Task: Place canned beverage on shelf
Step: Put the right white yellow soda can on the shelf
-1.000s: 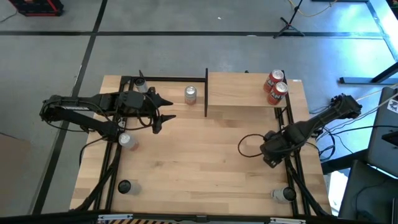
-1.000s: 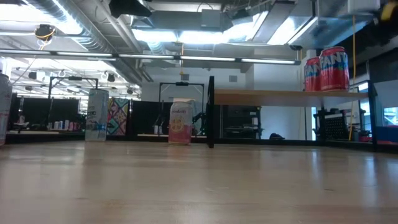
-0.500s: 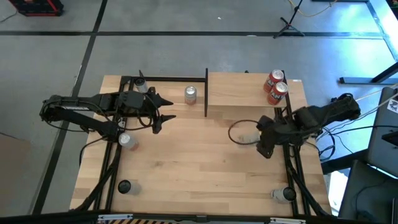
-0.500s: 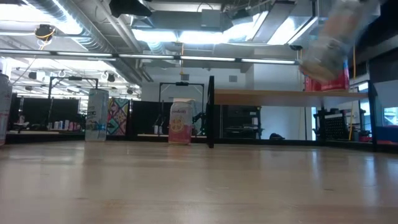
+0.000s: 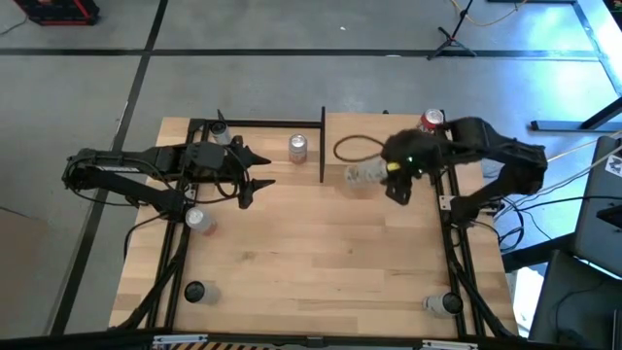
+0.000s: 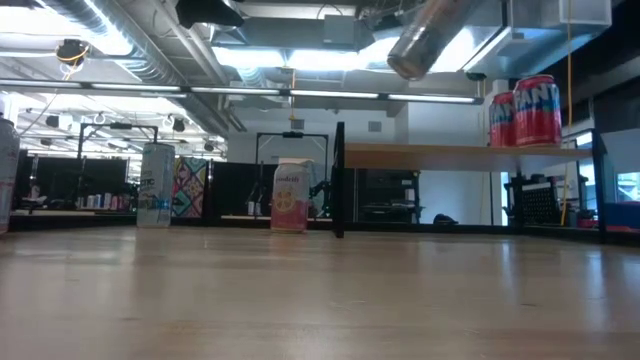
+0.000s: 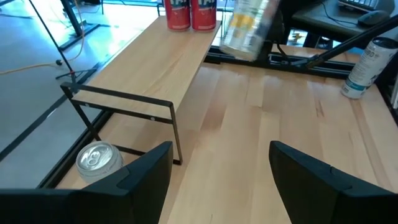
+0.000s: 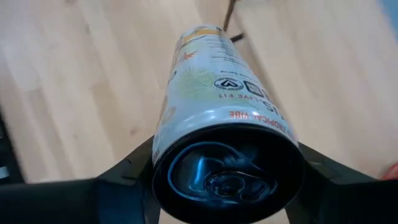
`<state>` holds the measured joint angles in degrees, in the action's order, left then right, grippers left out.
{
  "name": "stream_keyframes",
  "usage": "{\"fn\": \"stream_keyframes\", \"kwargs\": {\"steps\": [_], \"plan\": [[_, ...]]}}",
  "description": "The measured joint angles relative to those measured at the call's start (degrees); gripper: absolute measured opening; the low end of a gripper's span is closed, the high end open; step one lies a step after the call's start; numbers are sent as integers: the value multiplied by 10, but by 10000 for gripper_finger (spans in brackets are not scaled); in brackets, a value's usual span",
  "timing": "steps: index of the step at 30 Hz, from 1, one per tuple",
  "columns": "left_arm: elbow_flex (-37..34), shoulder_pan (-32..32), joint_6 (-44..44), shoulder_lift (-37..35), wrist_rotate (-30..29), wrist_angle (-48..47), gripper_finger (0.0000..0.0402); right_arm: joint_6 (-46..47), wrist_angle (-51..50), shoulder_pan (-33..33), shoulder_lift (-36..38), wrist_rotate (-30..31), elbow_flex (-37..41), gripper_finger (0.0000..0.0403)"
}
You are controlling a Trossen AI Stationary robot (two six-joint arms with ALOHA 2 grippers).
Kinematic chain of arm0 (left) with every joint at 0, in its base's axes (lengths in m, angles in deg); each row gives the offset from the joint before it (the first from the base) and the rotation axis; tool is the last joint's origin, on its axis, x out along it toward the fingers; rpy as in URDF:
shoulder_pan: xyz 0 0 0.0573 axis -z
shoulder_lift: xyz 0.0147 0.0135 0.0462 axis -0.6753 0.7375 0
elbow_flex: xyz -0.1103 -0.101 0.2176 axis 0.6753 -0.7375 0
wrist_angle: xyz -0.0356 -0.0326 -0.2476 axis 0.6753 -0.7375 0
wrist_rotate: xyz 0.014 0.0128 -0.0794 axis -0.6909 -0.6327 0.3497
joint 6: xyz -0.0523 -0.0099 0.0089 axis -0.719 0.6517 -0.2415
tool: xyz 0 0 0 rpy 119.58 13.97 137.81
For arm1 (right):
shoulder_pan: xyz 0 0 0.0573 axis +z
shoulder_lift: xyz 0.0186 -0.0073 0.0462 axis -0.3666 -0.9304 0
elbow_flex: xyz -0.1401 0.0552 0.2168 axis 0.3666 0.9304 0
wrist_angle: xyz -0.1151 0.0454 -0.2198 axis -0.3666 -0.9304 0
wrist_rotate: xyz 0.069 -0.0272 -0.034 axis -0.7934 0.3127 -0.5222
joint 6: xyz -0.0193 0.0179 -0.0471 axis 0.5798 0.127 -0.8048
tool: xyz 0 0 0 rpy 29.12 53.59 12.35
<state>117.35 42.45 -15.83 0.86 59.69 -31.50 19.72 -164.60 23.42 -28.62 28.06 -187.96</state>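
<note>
Right gripper [image 5: 391, 173] has swung up from the table's edge, now holding a tall pale can [image 8: 221, 118] tilted high in front of the shelf [image 5: 379, 136], red cans [image 5: 431, 121] beyond it, so moving in over the shelf and set-down remain; left gripper [image 5: 260, 172] waits half-open

Ceiling lamps [image 6: 300, 60] are glaring at the low view's top; the carried can [image 6: 425, 40] is smearing with motion blur; the table [image 5: 311, 253] is lying evenly lit.
</note>
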Motion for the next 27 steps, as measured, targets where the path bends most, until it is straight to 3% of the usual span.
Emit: {"fn": "stream_keyframes", "kwargs": {"steps": [4, 9, 17, 27], "plan": [[0, 0, -1, 0, 0, 13, 257, -59, -1, -9, -26, -28, -6, 222], [0, 0, -2, 4, 0, 11, 257, -117, 0, -7, -75, -87, 40, 222], [0, 0, 0, 7, 0, 11, 257, -136, 2, -8, -132, -83, 117, 222], [0, 0, 3, 7, 0, 10, 257, -132, 36, -4, -205, -93, 153, 222]]}}
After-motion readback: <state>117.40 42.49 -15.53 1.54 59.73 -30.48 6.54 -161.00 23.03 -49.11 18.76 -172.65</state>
